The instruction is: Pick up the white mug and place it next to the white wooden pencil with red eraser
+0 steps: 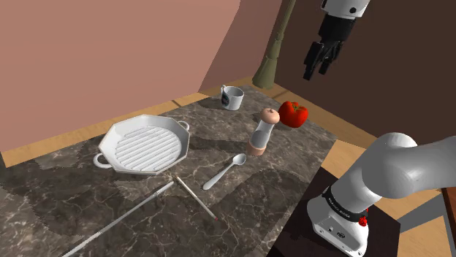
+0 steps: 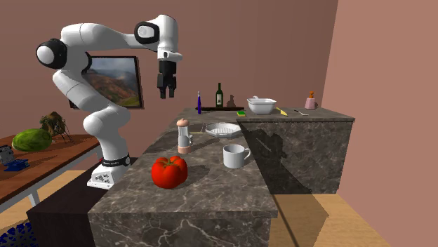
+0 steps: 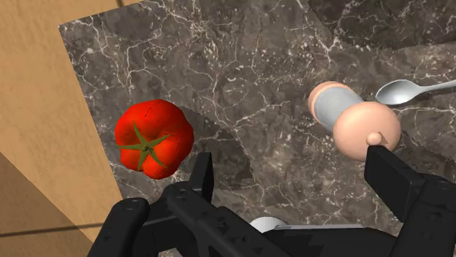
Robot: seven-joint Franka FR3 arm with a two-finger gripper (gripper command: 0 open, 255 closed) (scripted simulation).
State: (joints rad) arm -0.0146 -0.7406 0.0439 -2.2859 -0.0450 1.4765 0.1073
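1. Black gripper (image 1: 317, 71) (image 2: 166, 91) (image 3: 296, 175): fingers (image 3: 201, 175) spread wide apart, clasping nothing, high in the air over the tomato's end of the counter (image 1: 66, 190) (image 2: 210, 189) (image 3: 241, 66).
2. One mug (image 1: 232, 97) (image 2: 236, 156), white and upright on the dark marble counter, at the far corner in the shoulder view. Beyond the grinder and tomato, touching neither.
3. One red tomato (image 1: 293, 113) (image 2: 169, 172) (image 3: 153, 139) and one grinder (image 1: 263, 133) (image 2: 184, 135) (image 3: 354, 120) with a pale knob, near each other. Both seen from above in the wrist view, far below the fingers.
4. One metal spoon (image 1: 225, 171) (image 3: 409, 91) between the grinder and the sticks, and one white ridged pan (image 1: 145, 146) (image 2: 223, 129) with two small handles, beyond the sticks.
5. Two thin sticks at the near end in the shoulder view: a long white stick (image 1: 120, 219) and a shorter tan stick (image 1: 196, 197), ends close together, well apart from the mug. The shorter one is the pencil, with a small reddish tip at its near end.
6. On the higher counter in the second exterior view: two bottles, one blue bottle (image 2: 198, 103) and one dark bottle (image 2: 219, 95), plus one white bowl (image 2: 261, 105). Small things beside it too tiny to name.
7. Cut off: the white stick at the shoulder view's lower edge, the spoon's handle at the wrist view's edge.
8. Hard to make out: a pale round shape low between the fingers in the wrist view, half hidden behind the gripper's body.
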